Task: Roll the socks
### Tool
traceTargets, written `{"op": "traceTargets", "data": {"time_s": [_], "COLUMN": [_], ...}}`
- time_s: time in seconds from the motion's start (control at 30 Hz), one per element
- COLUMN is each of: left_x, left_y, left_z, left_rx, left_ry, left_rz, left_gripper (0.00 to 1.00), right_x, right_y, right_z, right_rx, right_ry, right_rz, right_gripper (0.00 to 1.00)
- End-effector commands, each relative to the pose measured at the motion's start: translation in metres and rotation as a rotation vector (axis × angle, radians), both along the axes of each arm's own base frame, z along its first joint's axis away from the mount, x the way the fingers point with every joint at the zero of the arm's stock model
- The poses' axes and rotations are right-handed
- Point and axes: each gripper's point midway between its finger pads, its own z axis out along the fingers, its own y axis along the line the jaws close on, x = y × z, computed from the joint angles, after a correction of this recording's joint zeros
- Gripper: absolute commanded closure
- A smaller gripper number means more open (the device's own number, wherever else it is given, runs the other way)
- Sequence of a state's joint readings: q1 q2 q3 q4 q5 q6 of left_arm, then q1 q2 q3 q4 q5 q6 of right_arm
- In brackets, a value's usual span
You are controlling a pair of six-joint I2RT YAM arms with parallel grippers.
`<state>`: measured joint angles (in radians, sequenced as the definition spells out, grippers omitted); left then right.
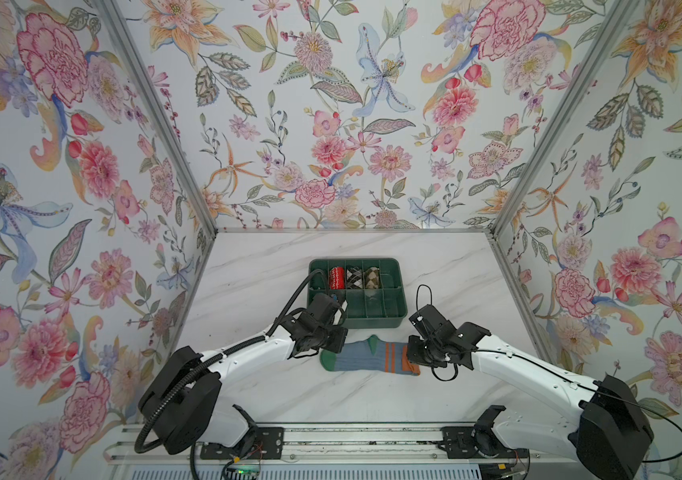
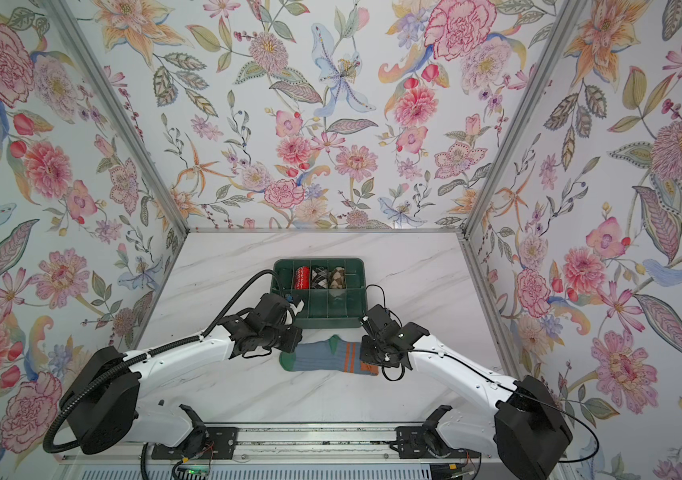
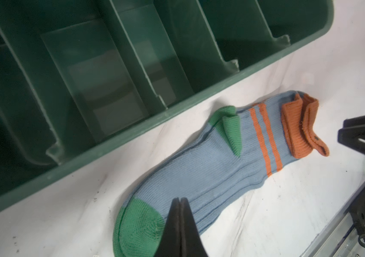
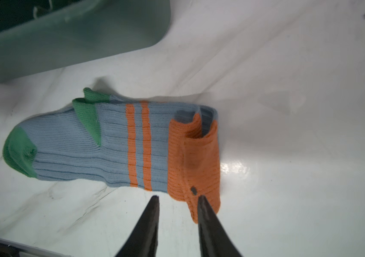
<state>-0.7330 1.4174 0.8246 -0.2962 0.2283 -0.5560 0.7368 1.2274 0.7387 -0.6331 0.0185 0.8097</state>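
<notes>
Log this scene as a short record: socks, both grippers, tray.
socks: two, stacked, lying flat on the table in front of the tray
roll: only the orange cuff is turned over
left gripper: shut, tips over the green toe
right gripper: open, at the cuff's edge
tray: green, divided; three rolled bundles side by side in its far row

— What sits on the marble table (image 1: 247, 274)?
— A green divided tray (image 1: 376, 322). Its back row holds a red patterned bundle (image 1: 336, 278), a black-white argyle bundle (image 1: 353, 277) and a brown argyle bundle (image 1: 371, 277), side by side.
</notes>
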Motion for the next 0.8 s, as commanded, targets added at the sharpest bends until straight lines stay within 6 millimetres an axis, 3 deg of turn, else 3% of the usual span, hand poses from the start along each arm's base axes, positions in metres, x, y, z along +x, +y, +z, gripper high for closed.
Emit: {"op": "traceTargets", "data": {"time_s": [0.0, 0.17, 0.77], "left_x": [-0.003, -0.007, -0.013], "left_y": [0.006, 0.007, 0.002], "left_z": [0.005, 0.001, -0.008], "left_rx": [0.014, 0.005, -0.022], "left_ry": [0.01, 0.02, 0.049], "left_rz": [-0.008, -0.009, -0.033], "left_gripper": [0.97, 0.97, 0.98], "right_x": [0.004, 0.004, 0.001], "right_y": [0.002, -0.005, -0.001], "right_z": [-0.001, -0.005, -0.021], "right_rx": [-0.047, -0.163, -0.235], "right_ry": [-0.004, 0.001, 0.055], "right_rz": [-0.01, -0.001, 0.023], "right_gripper": [0.68, 0.68, 0.75]}}
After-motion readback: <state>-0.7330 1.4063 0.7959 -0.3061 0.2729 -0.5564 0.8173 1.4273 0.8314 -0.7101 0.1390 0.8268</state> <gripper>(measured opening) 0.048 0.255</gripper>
